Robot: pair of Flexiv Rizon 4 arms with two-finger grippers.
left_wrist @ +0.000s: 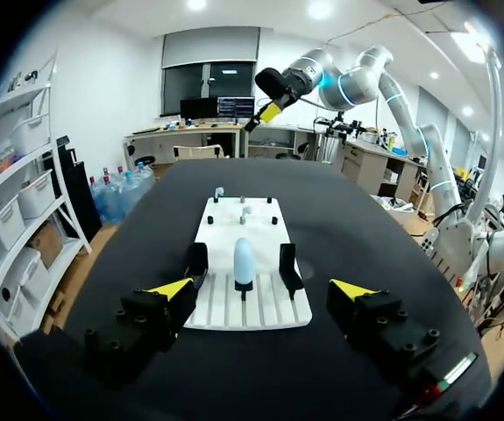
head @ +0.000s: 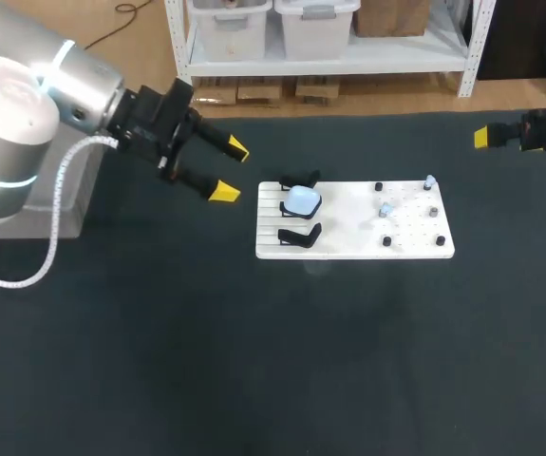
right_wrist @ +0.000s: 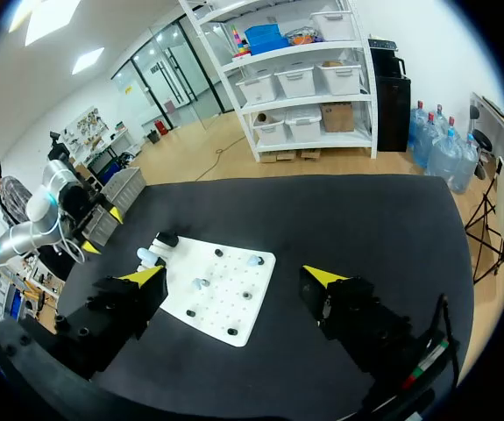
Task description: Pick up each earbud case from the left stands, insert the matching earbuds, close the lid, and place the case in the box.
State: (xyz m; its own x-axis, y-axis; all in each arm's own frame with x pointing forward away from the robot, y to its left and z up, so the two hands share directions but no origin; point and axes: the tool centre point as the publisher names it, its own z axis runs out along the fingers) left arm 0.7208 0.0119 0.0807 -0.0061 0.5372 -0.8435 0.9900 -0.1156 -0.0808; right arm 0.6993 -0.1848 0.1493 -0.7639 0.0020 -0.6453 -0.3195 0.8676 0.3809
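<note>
Both pincers stand wide open and hold nothing. The left pincer point(left_wrist: 260, 289), with blocky black fingers ending in yellow wedge tips, hangs over the table near the slatted end of the white board point(left_wrist: 234, 311). The earbud case point(left_wrist: 244, 260) lies straight ahead of it, clear of the fingers. The right pincer point(right_wrist: 234, 276), of the same make, hangs well apart from the board's opposite end.

The case is a smooth, rounded, pale blue shell standing on edge on the ribbed part of the board, between two empty black stands point(head: 299, 237). The rest of the board is flat, dotted with small holes and short black pegs point(head: 386, 241). Two tiny pale blue earbuds point(head: 385, 210) perch there. The table point(head: 159, 361) is covered in a dark, matte sheet.
</note>
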